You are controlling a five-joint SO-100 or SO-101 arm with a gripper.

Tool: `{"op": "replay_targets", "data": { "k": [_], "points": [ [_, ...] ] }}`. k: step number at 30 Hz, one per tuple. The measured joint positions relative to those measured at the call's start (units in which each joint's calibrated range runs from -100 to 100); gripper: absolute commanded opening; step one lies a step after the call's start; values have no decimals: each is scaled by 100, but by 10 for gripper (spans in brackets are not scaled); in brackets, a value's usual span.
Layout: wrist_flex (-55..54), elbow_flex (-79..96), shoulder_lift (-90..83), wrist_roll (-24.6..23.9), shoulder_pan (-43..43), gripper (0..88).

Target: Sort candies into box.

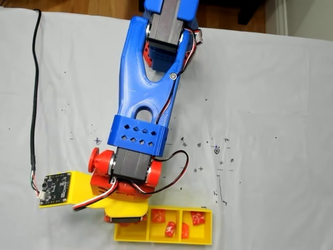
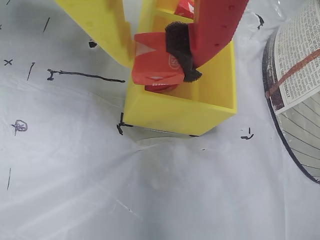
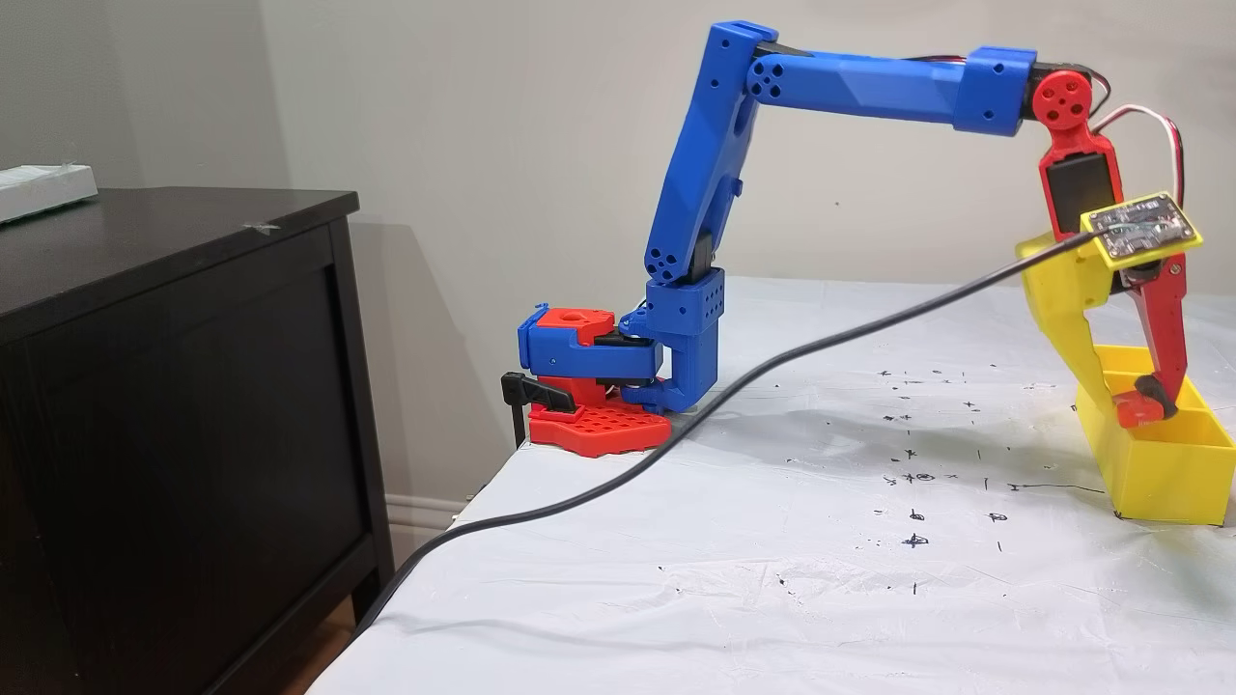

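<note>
In the wrist view my gripper is shut on an orange-red candy, pinched between the yellow finger and the red finger's black pad. It hangs just inside the end compartment of the yellow box, above another candy lying on the floor there. In a fixed view from above, the wrist covers the box's left compartment. Two candies lie in the middle compartment and two candies in the right. From the side, the gripper dips into the box.
A round object with printed paper lies close to the box's right in the wrist view. A black cable runs along the table's left side. A dark cabinet stands beyond the table edge. Pen marks dot the white sheet.
</note>
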Motion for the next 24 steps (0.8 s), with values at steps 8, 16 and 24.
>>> {"op": "replay_targets", "data": {
  "k": [8, 16, 24],
  "points": [
    [-95, -34, 0, -88, -16, 2],
    [-135, -51, 0, -112, -94, 44],
    [-135, -51, 0, -112, -94, 235]
  ]
}}
